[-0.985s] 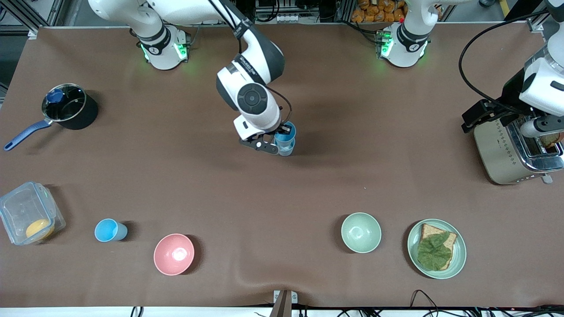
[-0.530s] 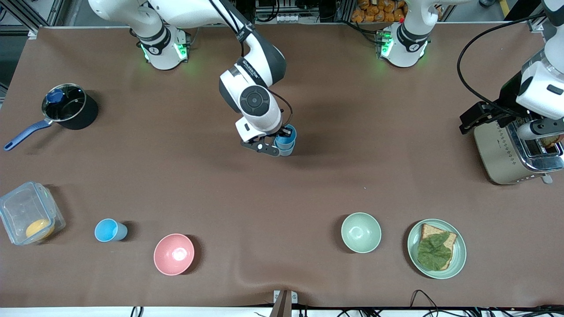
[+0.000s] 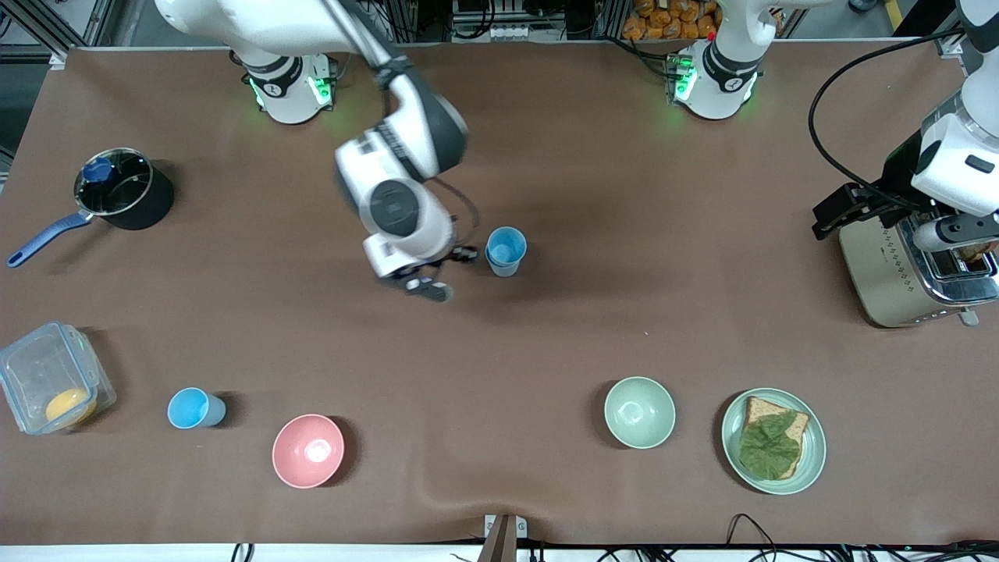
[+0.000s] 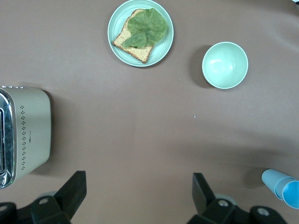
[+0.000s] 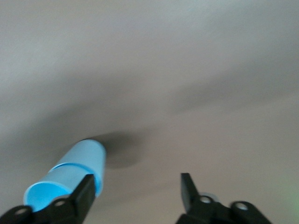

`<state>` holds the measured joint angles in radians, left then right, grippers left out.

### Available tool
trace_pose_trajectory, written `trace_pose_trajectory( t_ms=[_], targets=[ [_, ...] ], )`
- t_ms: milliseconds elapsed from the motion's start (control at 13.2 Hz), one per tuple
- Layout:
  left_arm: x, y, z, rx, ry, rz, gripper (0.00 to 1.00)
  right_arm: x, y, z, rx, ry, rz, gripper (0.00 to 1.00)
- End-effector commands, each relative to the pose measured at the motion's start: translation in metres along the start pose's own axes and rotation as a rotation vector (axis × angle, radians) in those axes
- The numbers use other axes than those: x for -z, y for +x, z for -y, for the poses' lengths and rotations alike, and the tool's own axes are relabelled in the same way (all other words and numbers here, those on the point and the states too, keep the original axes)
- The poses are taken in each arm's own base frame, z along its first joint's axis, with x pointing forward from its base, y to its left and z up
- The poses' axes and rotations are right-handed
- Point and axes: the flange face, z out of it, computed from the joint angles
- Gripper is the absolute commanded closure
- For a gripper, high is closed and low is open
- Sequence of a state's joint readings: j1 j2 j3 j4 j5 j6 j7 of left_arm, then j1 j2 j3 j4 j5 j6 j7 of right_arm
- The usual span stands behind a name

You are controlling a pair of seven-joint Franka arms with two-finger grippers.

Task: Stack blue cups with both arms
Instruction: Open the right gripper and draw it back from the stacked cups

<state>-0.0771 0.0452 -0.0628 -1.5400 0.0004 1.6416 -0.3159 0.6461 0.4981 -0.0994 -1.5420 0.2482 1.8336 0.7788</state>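
Two blue cups (image 3: 506, 250) stand nested, one in the other, in the middle of the table. They also show in the right wrist view (image 5: 70, 175) and the left wrist view (image 4: 282, 184). My right gripper (image 3: 445, 273) is open and empty, just beside the stack toward the right arm's end; in its own view (image 5: 138, 191) the stack lies outside the gap, past one finger. Another sky blue cup (image 3: 195, 408) stands near the front camera, beside the pink bowl (image 3: 308, 450). My left gripper (image 3: 839, 211) is open and empty (image 4: 138, 191), waiting beside the toaster.
A toaster (image 3: 909, 269) stands at the left arm's end. A plate with bread and lettuce (image 3: 773, 441) and a pale green bowl (image 3: 639, 412) are near the front camera. A black pot (image 3: 123, 189) and a clear box (image 3: 48, 376) stand at the right arm's end.
My right gripper has let go of the cup stack and moved off it toward the right arm's end. The stack stays put. The left arm has barely shifted.
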Motion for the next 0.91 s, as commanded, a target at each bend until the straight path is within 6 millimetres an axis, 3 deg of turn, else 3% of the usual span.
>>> trace_pose_trajectory(
  t_ms=[0,455,530,682,833],
  targets=[
    [0.006,0.002,0.001,-0.010,-0.011,0.009,0.00,0.042,0.030,-0.074,0.059,-0.029,0.016,0.00],
    [0.005,0.000,0.002,-0.058,0.005,0.020,0.00,0.062,0.089,-0.248,0.224,-0.018,0.023,0.00],
    [0.006,-0.001,0.003,-0.074,0.005,0.025,0.00,0.066,0.093,-0.272,0.244,-0.009,0.001,0.00],
    [0.007,-0.003,0.003,-0.076,0.007,0.033,0.00,0.071,0.099,-0.337,0.303,-0.013,-0.073,0.00],
    [0.008,-0.003,0.004,-0.075,0.008,0.031,0.00,0.068,0.090,-0.377,0.331,0.004,-0.119,0.00]
  ],
)
